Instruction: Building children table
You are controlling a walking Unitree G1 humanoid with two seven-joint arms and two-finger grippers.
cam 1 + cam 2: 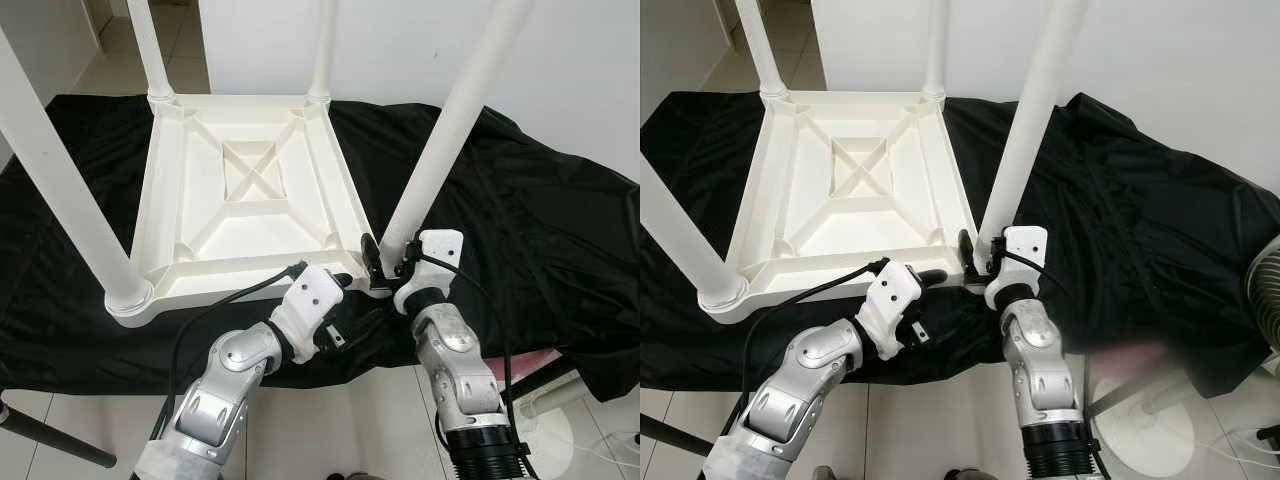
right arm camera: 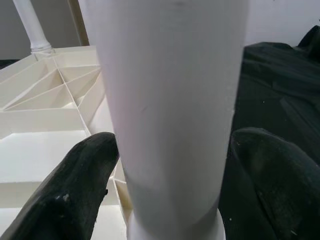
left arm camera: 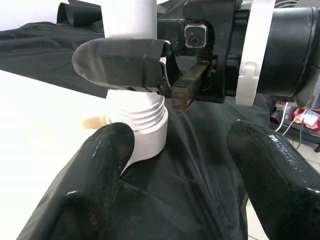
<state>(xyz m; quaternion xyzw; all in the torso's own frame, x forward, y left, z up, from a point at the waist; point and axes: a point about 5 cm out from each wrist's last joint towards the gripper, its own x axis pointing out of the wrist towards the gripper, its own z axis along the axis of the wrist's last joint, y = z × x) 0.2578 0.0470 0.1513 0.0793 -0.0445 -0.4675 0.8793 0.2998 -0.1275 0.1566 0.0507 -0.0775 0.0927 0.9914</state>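
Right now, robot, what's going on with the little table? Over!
Right end effector around the near right leg, low by its base. Left end effector open, beside that corner. Table upside down on black cloth, four legs up. Nothing in the way.

white plastic table (image 1: 250, 190) | upside down on black cloth | legs up

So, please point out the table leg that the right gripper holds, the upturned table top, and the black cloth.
table leg (image 1: 440, 150), left eye view, middle of the shaft.
table top (image 1: 262, 222), left eye view, ribbed underside.
black cloth (image 1: 545, 225), left eye view, bare folds at the right.
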